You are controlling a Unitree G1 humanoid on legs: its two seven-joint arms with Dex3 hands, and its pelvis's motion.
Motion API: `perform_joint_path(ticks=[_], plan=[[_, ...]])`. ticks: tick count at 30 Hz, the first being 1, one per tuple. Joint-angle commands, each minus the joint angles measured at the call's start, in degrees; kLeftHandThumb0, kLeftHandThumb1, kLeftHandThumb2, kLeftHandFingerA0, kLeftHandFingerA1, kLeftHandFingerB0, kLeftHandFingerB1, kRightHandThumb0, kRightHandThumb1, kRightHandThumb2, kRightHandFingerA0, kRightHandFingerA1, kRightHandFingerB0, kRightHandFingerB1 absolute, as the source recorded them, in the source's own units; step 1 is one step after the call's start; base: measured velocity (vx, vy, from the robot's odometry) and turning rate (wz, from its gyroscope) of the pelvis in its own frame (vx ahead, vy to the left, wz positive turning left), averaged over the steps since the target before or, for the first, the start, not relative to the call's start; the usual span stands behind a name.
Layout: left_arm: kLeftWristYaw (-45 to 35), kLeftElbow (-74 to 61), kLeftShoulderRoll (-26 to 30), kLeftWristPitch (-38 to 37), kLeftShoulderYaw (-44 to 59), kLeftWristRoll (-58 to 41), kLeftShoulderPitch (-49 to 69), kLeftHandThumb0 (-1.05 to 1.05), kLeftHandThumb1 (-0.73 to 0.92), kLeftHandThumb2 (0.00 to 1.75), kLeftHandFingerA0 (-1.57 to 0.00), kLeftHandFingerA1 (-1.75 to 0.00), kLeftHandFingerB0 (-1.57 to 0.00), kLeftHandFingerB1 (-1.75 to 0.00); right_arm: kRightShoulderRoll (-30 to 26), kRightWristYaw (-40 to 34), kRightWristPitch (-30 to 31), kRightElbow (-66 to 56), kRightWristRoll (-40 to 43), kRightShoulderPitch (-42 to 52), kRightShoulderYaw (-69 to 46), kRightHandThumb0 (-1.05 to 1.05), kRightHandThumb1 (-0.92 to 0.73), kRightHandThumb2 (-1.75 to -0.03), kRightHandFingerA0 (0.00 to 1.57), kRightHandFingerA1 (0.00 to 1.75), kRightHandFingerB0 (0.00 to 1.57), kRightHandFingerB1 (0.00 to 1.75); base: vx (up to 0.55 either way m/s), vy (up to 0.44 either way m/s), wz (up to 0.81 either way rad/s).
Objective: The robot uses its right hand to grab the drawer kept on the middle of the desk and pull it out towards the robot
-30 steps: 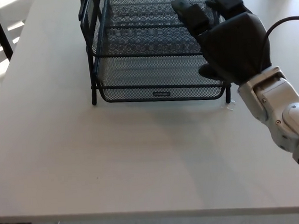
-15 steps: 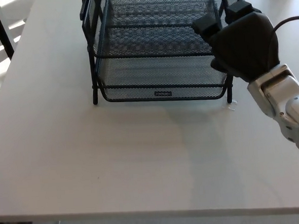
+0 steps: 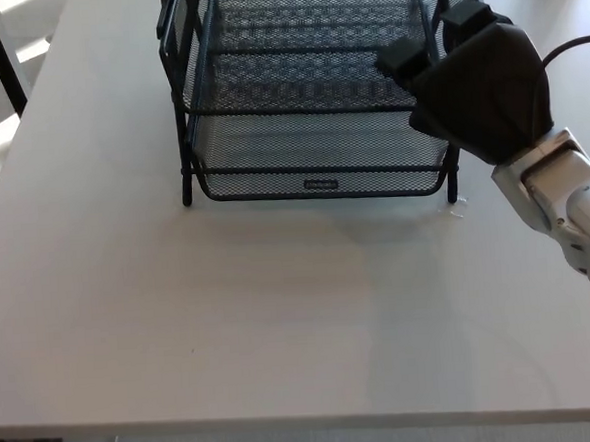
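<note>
Though curled over the near right corner of the middle drawer, the right hand shows fingers hooked on the rim, grip unclear. Sits on the far middle of the bench. Could slip off thin wire, or drag the whole rack nearer instead.

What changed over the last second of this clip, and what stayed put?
The right hand curled its outstretched fingers down at the right side of the wire-mesh drawer, near the middle tray's front rail; whether it truly grips the rail cannot be seen. The forearm shifted slightly right. The drawer appears not to have slid forward. The desk is unchanged, and the left hand is not in view.
</note>
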Motion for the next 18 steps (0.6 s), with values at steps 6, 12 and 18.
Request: perform_joint_path(ticks=[6,12,18], plan=[[2.48,0.67,0.5,-1.82,0.85,1.67,0.03,-0.3,0.68,0.59,-0.62,-0.95,-0.66,-0.67,-1.75,-17.48,-5.69,1.28,-1.66,-2.03,2.46,-0.53,-0.55,-0.58,1.02,1.11,0.86,0.7,0.0,0.0,0.0],[1.89,-0.65,0.51,-1.82,1.64,0.74,1.11,-0.33,0.71,0.6,-0.62,-0.88,-0.63,-0.63,-3.25,-19.72,-5.24,-1.69,-1.77,0.69,2.57,-0.53,-0.55,-0.57,1.05,1.01,0.87,0.67,0.0,0.0,0.0],[1.51,-0.05,0.42,-2.47,1.76,0.65,1.01,-0.31,0.72,0.6,-0.62,-0.84,-0.63,-0.61,-6.89,-20.81,-4.2,-7.54,-3.41,3.97,3.41,-0.53,-0.54,-0.57,1.01,1.03,0.85,0.66,0.0,0.0,0.0]])
